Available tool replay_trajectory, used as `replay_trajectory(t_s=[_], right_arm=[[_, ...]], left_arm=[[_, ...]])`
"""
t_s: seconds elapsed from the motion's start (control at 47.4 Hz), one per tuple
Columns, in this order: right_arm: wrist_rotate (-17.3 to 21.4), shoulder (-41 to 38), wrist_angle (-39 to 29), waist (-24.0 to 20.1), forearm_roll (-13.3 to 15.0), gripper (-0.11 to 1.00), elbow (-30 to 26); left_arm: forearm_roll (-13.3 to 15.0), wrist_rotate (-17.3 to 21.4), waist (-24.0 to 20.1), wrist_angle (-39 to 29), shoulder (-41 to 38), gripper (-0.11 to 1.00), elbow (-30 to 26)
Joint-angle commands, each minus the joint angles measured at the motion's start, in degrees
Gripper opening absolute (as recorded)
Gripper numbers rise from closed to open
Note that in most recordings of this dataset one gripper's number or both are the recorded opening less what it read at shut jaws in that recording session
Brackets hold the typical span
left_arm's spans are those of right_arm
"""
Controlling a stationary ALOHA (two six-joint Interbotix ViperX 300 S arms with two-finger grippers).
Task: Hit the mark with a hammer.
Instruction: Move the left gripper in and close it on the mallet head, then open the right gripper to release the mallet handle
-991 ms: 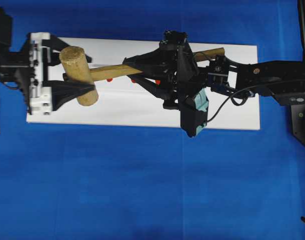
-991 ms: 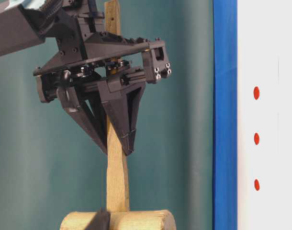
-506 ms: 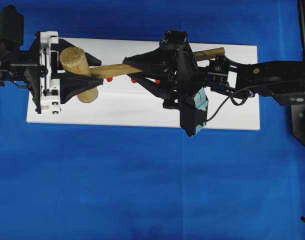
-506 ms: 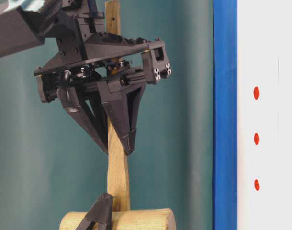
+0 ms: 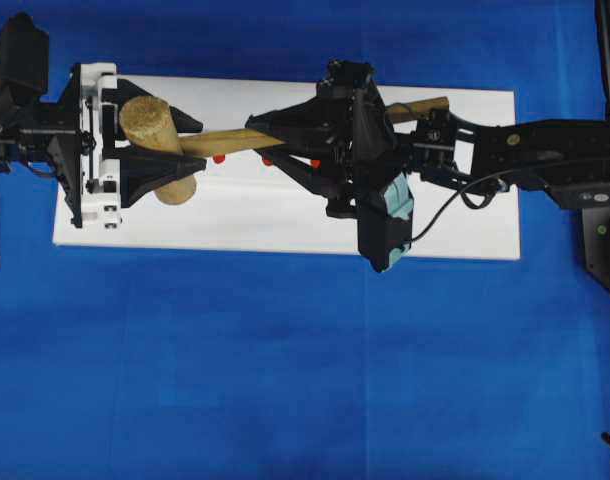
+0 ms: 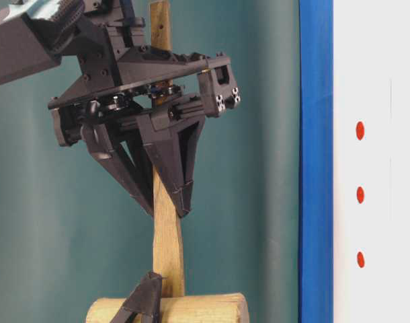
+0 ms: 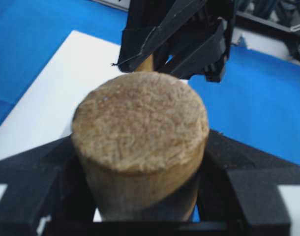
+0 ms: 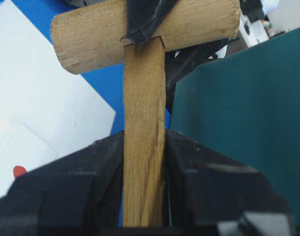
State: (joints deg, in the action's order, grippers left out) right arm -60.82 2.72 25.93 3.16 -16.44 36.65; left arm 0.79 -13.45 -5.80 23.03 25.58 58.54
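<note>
Hammer (image 5: 215, 140) is held off the white board (image 5: 285, 225), handle roughly level across the overhead view, head (image 5: 157, 148) at the left end, handle butt poking out past the right claw toward the right

Right claw (image 5: 275, 140) is clenched on the handle, about mid-length: right wrist view shows both fingers (image 8: 96, 172) pressed flat against the handle's two sides, head (image 8: 145, 29) crosswise above them

Left claw (image 5: 170, 150) grasps the head: left wrist view has the round end face (image 7: 140, 123) filling the middle with a black finger (image 7: 37, 172) tight on each side; overhead shows the two fingers straddling the cylinder. So both claws are on the hammer at once

Table-level view: handle (image 6: 166, 235) runs upright in frame, right claw (image 6: 168, 205) pinching it, head (image 6: 168, 309) at the bottom edge with a left-claw fingertip (image 6: 146, 296) lying over it

Red marks: three dots (image 6: 359, 194) in a row on the white board in the table-level view, well apart from the head; overhead they peek out just under the handle (image 5: 218, 158), partly hidden by the right claw

Board lies on the blue desk (image 5: 285, 370), left claw over its left end
</note>
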Motion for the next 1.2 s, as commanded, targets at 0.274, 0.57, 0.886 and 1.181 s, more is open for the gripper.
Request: replay_trajectory(t_s=[0.274,0.57,0.886,1.181], right_arm=[[1.1,2.4,-1.8,-0.1,-1.1,0.59,-1.5],[6.2,6.9,-11.2,-0.8,-8.6,0.95,-1.8],[14.3,8.0,-16.9,-0.8,-13.4,0.95,-2.1],[19.1,7.1,-17.9,-0.6,-13.5,0.95,-1.9]], left_arm=[[-0.2,0.9,-0.2,-0.1,0.9,0.44,-0.4],[-0.4,6.1,-0.1,-0.4,0.9,0.44,-0.4],[-0.2,22.5,1.1,-4.2,0.9,0.44,-0.5],[0.0,22.5,1.2,-4.2,0.9,0.44,-1.1]])
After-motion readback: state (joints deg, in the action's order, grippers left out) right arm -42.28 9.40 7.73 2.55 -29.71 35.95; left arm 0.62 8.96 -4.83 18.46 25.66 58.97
